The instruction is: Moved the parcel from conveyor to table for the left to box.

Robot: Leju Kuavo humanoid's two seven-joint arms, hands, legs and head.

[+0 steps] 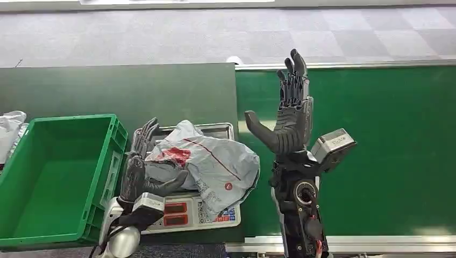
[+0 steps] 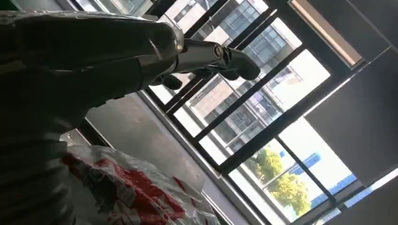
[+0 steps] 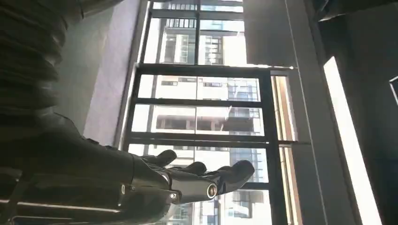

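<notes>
Fingers (image 1: pixel 144 141) of the left hand (image 1: pixel 139 166) lay extended along one side of the parcel (image 1: pixel 207 161), with the thumb pressed against its crumpled grey wrapping; whether the hand actually gripped the parcel could not be told. Fingers (image 1: pixel 293 86) of the right hand (image 1: pixel 287 121) stood straight and spread above the green conveyor (image 1: pixel 376 150), thumb out to the side, holding nothing.

The head view showed the parcel lying on a weighing scale (image 1: pixel 185 212) on the dark tabletop (image 1: pixel 107 88), between the two hands and touching the left one. The parcel overhung the scale on the side toward the right hand. A green crate (image 1: pixel 113 156) stood just beside the left hand, on the side away from the parcel.

The left wrist view showed the parcel's red-printed wrapping (image 2: pixel 131 187) close under the left hand (image 2: pixel 141 51), and windows beyond the fingertips. The right wrist view showed the right hand (image 3: pixel 155 180) with fingers apart against window frames.

Beyond the right fingers the conveyor belt ran to a metal edge rail (image 1: pixel 344 65). Beyond the left fingers bare tabletop extended to its far edge.
</notes>
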